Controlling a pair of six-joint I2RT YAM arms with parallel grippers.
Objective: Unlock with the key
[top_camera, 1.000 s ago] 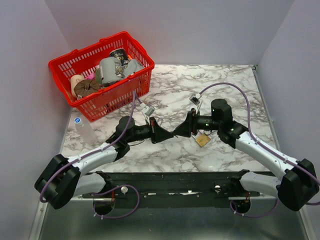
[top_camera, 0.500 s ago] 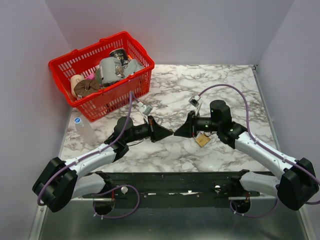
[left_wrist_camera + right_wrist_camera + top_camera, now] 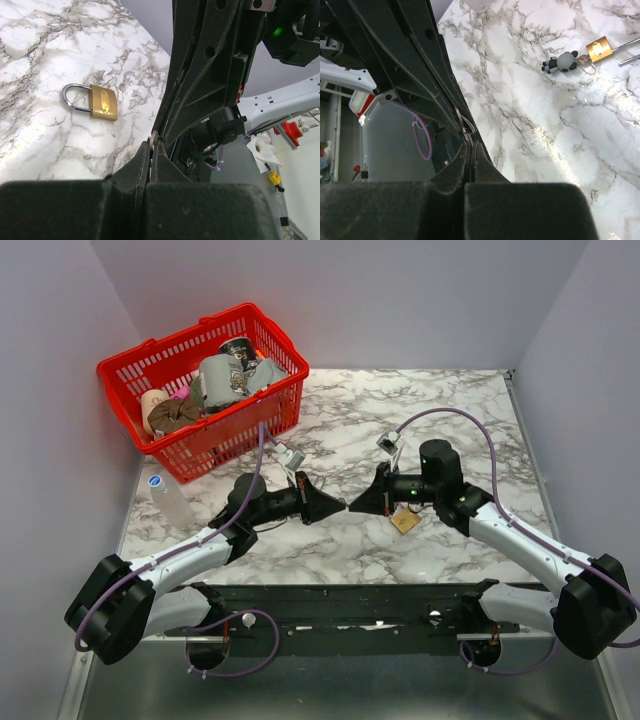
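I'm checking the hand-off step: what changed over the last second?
The right gripper closed its jaws, tip to tip with the left gripper; a sliver of metal shows between them, too small to name. The left arm edged slightly away from the bases. The left jaws stayed shut; the brass padlock, red basket and bottle did not move.

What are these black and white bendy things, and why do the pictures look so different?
They are two robot arms. One picture looks down from above. The other two come from small cameras on each wrist, so you see black fingers up close. On the marble table are a brass padlock, another padlock with a toy panda, a red basket of odds and ends, and a plastic bottle. The left claw and right claw are both shut, tip to tip, pinching a thin sliver of metal that looks like the key.
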